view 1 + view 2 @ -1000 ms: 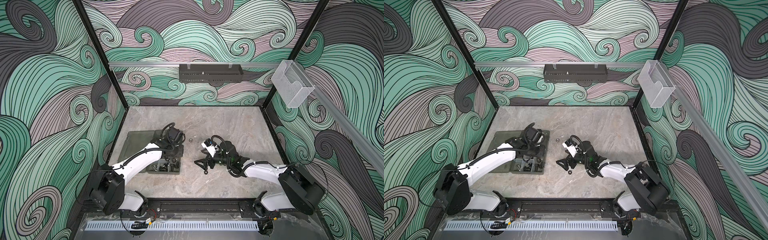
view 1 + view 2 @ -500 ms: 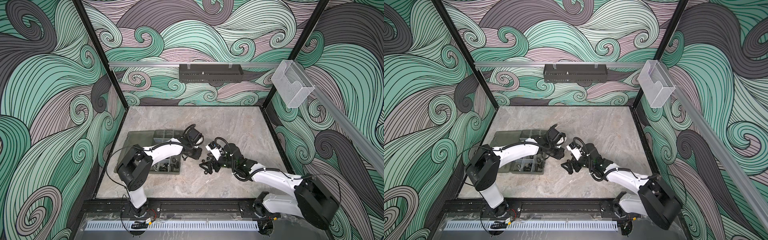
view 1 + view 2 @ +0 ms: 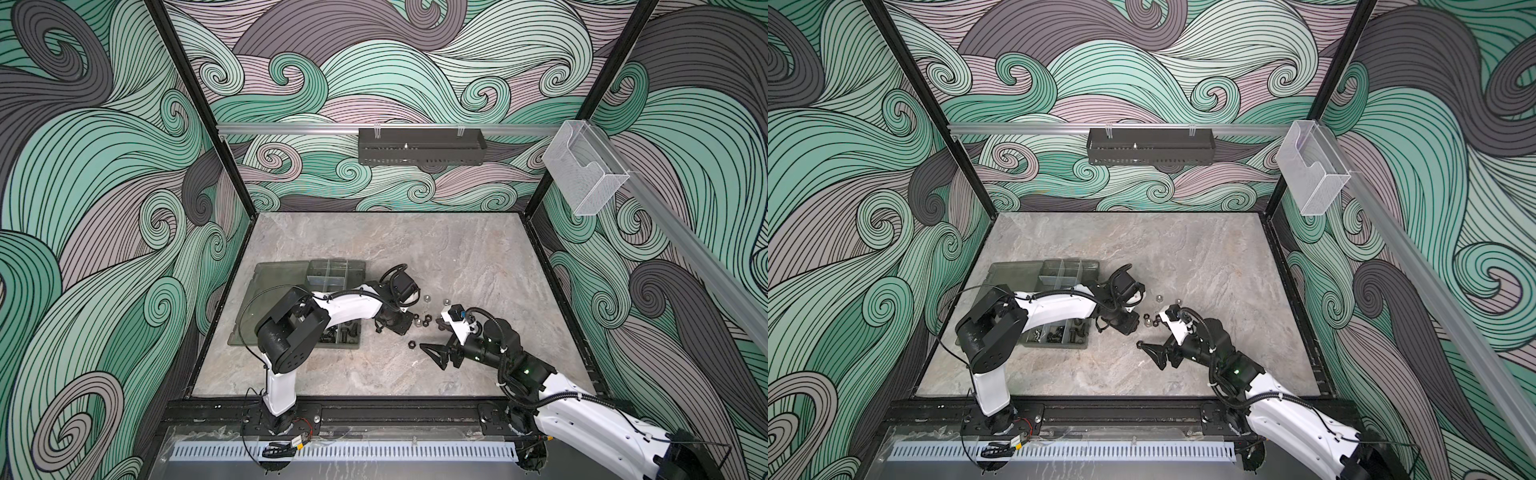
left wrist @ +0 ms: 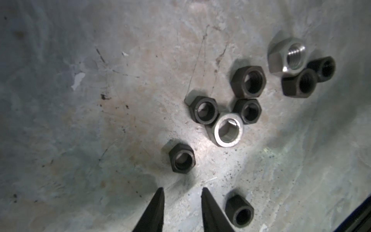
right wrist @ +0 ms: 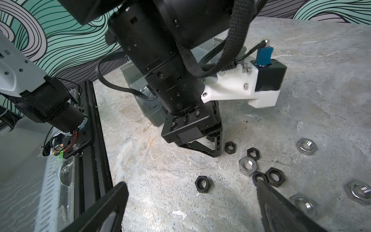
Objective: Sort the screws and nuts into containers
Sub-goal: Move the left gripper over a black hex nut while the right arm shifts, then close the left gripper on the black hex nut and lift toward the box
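Top view: nuts (image 3: 424, 322) loose on table (image 3: 374, 374) between the arms, box (image 3: 357, 262) near | left wrist: left gripper (image 4: 181, 200) a little open, empty – black nut (image 4: 181, 158) just ahead; better widen and centre first | right wrist: right gripper (image 5: 190, 183) wide open, empty – several nuts (image 5: 203, 184) before it.

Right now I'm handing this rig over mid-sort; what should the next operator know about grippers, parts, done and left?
Left gripper: open, empty, low over the loose nuts.
Right gripper: open wide, empty, beside the same cluster.
Organizer box: lid open, by the left arm.
Done: some hardware lies in its near compartments.
To do: several black and silver nuts on the table.
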